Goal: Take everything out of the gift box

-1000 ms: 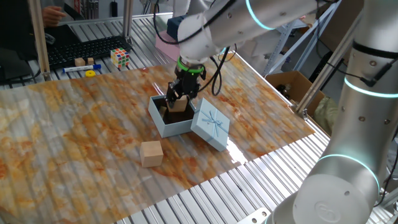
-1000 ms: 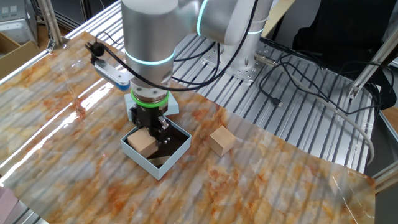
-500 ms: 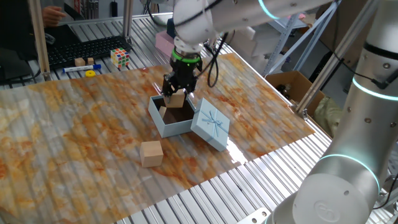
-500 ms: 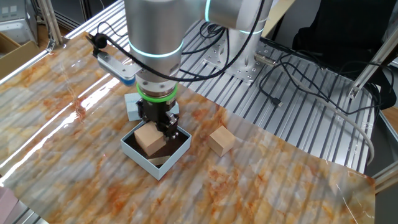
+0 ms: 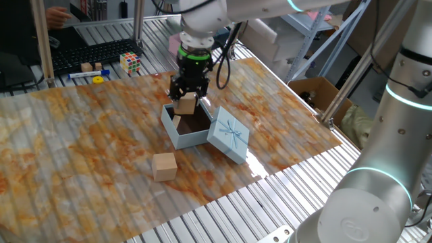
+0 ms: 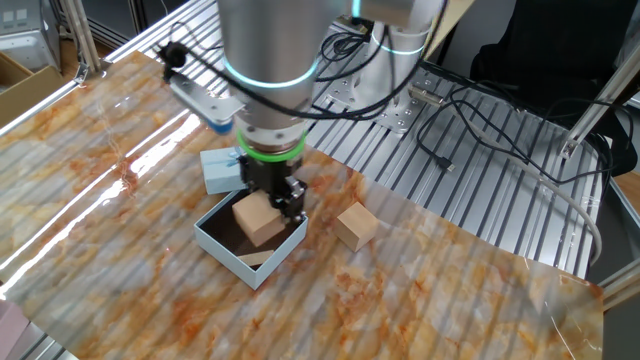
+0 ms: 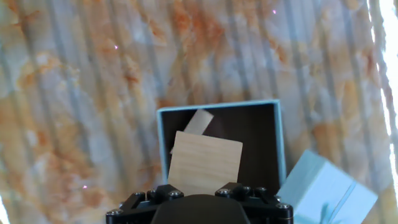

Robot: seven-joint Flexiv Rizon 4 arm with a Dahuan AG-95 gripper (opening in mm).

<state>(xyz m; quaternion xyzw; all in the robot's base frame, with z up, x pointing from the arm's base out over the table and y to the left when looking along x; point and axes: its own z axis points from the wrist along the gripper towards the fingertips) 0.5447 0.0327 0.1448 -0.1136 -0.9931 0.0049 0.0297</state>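
The pale-blue gift box (image 5: 177,135) (image 6: 226,246) (image 7: 281,134) stands open on the marbled table, dark brown inside. Its lid (image 5: 228,138) (image 6: 219,170) (image 7: 323,193) with the bow drawing leans against it. My gripper (image 5: 186,96) (image 6: 270,205) is shut on a tan wooden block (image 5: 185,105) (image 6: 259,218) (image 7: 205,163) and holds it above the box. Another wooden block (image 5: 176,121) (image 6: 253,258) (image 7: 199,122) lies inside the box. A third block (image 5: 164,166) (image 6: 356,225) sits on the table beside the box.
A Rubik's cube (image 5: 130,63), a small wooden block (image 5: 86,67), a yellow ring (image 5: 98,79) and a keyboard lie at the far left. A pink box (image 5: 177,46) sits behind the arm. A brown carton (image 5: 318,91) stands off the table's right side.
My gripper has risen out of the box with the wooden block in it and shifted a little. The box, lid and other blocks have not moved.
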